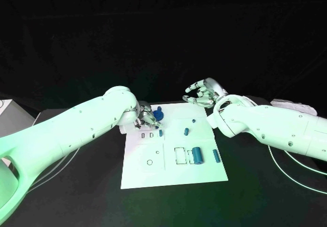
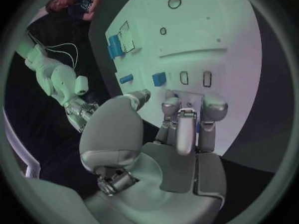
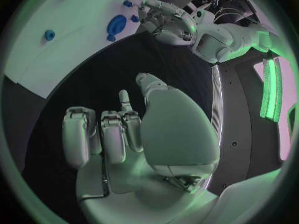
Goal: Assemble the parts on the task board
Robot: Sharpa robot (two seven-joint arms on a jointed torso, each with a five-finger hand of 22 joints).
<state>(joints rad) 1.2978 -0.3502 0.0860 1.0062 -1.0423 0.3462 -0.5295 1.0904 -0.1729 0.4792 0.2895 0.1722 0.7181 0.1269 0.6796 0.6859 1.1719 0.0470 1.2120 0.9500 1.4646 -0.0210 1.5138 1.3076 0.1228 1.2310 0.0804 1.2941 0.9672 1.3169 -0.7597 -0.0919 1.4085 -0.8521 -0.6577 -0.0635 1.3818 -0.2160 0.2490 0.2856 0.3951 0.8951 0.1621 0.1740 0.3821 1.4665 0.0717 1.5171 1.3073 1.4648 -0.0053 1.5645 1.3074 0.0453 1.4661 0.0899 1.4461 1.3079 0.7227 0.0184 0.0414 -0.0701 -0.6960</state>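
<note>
I see the white task board (image 1: pixel 170 170) lying flat, blue parts (image 1: pixel 197 155) lying near its right edge, a round blue part (image 1: pixel 159 113) at its far edge.

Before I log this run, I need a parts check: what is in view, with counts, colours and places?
Task board: one, white, middle of the black table.
Blue parts: several on the board; the largest cylinder lies toward its right side, a round one at the far left corner.
Left hand: silver, fingers pointing down above the board's far left corner.
Right hand: silver, raised beyond the board's far edge, holding nothing.
</note>
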